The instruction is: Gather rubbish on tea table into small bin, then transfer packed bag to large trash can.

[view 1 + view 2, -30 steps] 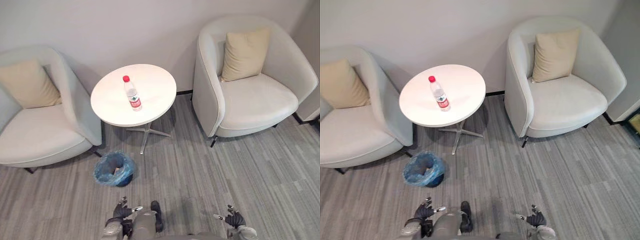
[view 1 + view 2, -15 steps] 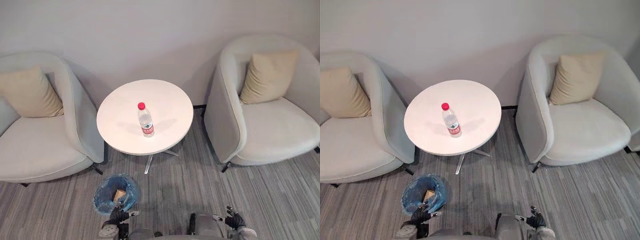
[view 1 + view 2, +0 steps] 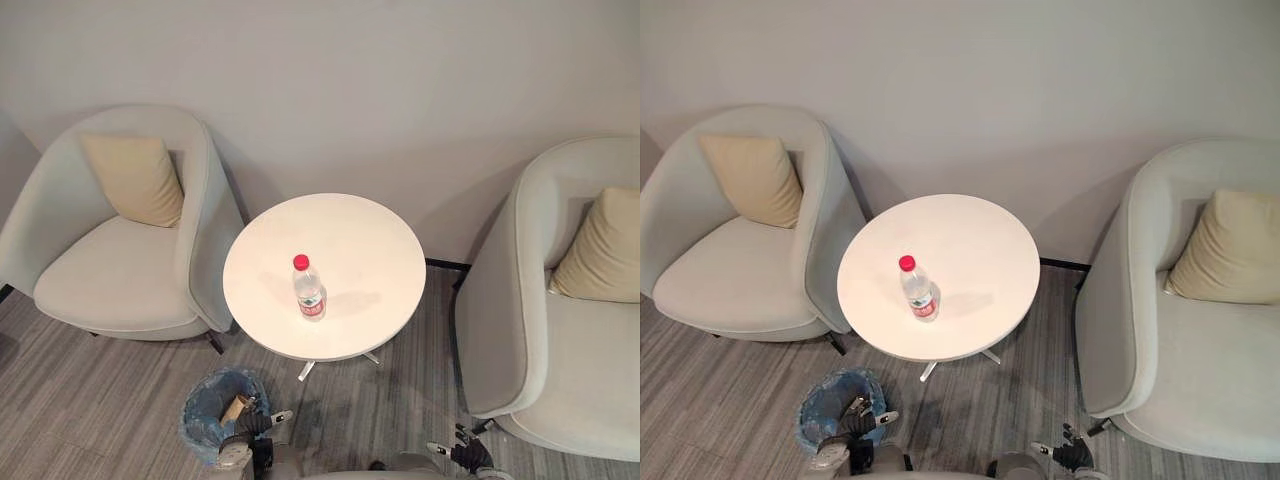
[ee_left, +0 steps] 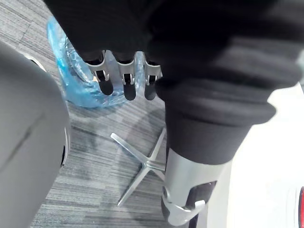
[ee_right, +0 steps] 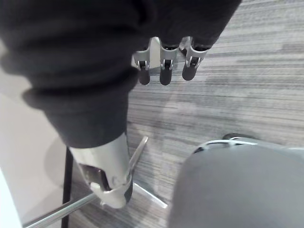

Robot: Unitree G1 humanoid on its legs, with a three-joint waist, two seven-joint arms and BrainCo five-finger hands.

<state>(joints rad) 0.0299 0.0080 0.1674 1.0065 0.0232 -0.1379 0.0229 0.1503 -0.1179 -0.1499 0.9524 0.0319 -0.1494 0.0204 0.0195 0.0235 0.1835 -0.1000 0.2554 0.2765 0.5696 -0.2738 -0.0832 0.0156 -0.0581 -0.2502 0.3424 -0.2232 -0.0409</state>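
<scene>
Plastic bottle point(image 3: 309, 291) (red cap, seemingly near-empty, so light and tippy) stands upright mid tea table point(image 3: 380, 235), best gripped round its slick waist; left hand point(image 4: 126, 78) and right hand point(image 5: 164, 66) hang low, fingers relaxed, empty.

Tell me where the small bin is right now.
The blue-lined bin stands on the floor at the lower left of the eye views, on the near side of the table and close by the left hand.
</scene>
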